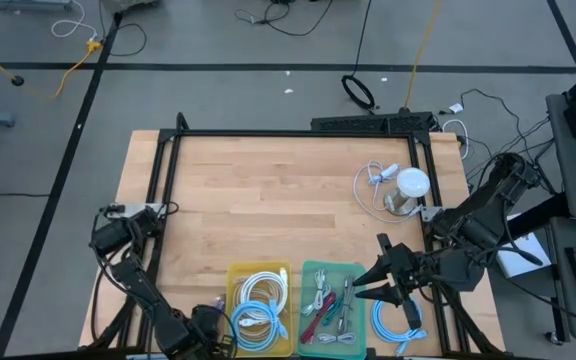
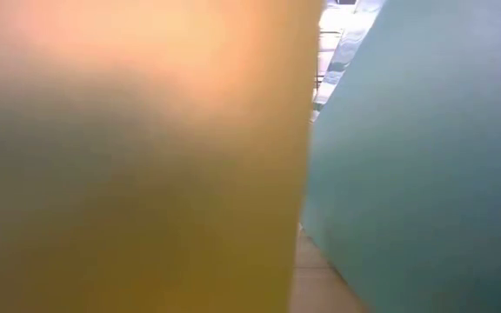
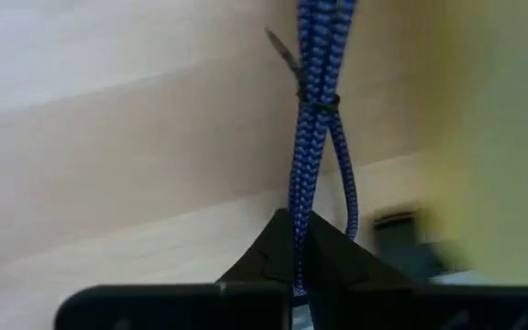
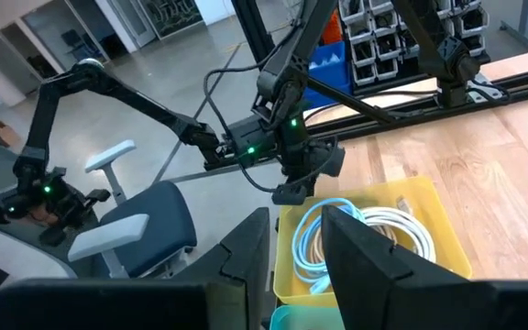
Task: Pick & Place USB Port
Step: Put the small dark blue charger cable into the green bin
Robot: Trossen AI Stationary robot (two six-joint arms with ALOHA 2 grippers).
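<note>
Blue braided cable (image 3: 317, 137) pinched between shut fingers of left gripper (image 3: 301, 275), right at the near-left corner of the yellow bin (image 1: 259, 310), over pale tabletop (image 1: 268, 200). White and light-blue cables coiled inside that bin. Right gripper (image 1: 376, 280) above the green bin's (image 1: 333, 310) right edge, fingers partly apart, holding nothing. Another light-blue coil (image 1: 398, 322) on the tabletop, right of the green bin.
</note>
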